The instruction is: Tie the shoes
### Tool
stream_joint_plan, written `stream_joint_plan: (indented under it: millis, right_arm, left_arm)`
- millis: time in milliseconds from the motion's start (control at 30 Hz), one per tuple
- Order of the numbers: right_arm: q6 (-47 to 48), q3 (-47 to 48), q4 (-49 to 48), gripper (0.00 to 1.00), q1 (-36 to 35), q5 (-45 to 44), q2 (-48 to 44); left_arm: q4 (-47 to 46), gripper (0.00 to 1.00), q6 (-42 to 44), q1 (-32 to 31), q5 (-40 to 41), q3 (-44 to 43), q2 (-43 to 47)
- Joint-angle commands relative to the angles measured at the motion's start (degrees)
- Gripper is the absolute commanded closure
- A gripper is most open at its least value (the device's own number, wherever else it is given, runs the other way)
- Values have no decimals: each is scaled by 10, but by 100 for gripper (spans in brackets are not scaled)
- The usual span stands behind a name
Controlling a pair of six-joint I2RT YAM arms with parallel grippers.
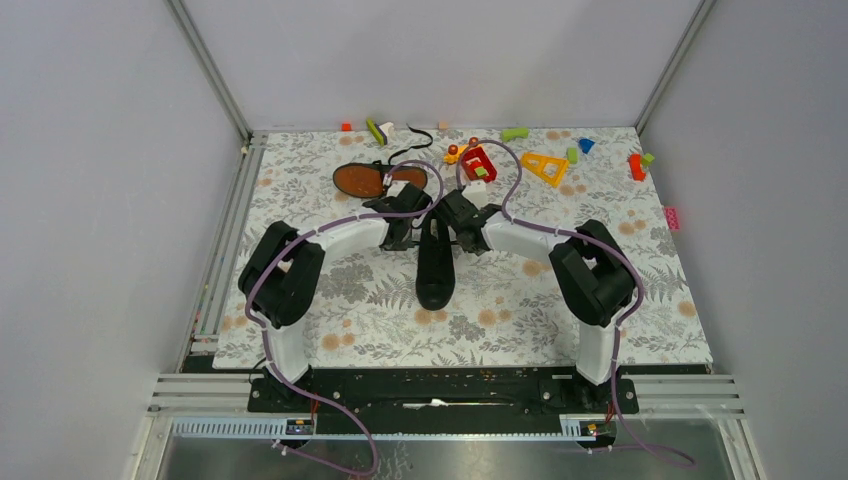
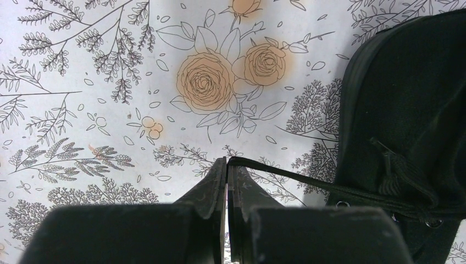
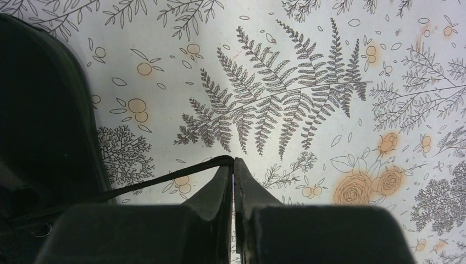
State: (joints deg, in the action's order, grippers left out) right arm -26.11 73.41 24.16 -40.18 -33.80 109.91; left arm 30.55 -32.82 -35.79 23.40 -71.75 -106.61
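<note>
- The left tool (image 2: 227, 165) is pinching a black lace (image 2: 286, 177) of the middle shoe (image 1: 435, 265).
- The right tool (image 3: 233, 165) is clenching the other lace end (image 3: 165, 179).
- The second shoe (image 1: 362, 179) is lying sole-up, far left.

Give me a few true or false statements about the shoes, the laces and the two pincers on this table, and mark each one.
1. The left pincer is shut on a lace of the near shoe. True.
2. The right pincer is open and holds nothing. False: it is shut on a second lace strand.
3. The far shoe lies sole up, showing an orange-brown sole. True.
4. The near shoe stands on a plain white tabletop. False: the table cover is printed with flowers and ferns.
5. The toy blocks lie beside the arm bases. False: they lie along the far edge.
</note>
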Motion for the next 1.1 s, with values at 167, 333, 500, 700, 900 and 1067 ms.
stream_joint_plan:
  millis: [167,333,500,700,900,1067]
  right_arm:
    - [27,28,92,100,11,-153,17]
    - [28,30,92,100,7,-155,21]
    - [30,33,93,100,6,-156,24]
    - [29,35,92,100,5,-153,23]
    - [48,51,99,70,6,-40,-27]
    - [74,-19,-8,10,19,147,-181]
  left_arm:
    - [89,100,21,9,124,-13,-22]
    - [89,100,18,6,132,-12,-21]
    - [90,100,19,5,135,-12,-21]
    - [91,100,17,5,133,-10,-21]
    - [92,81,25,14,78,-24,14]
    - [53,24,43,19,37,-1,156]
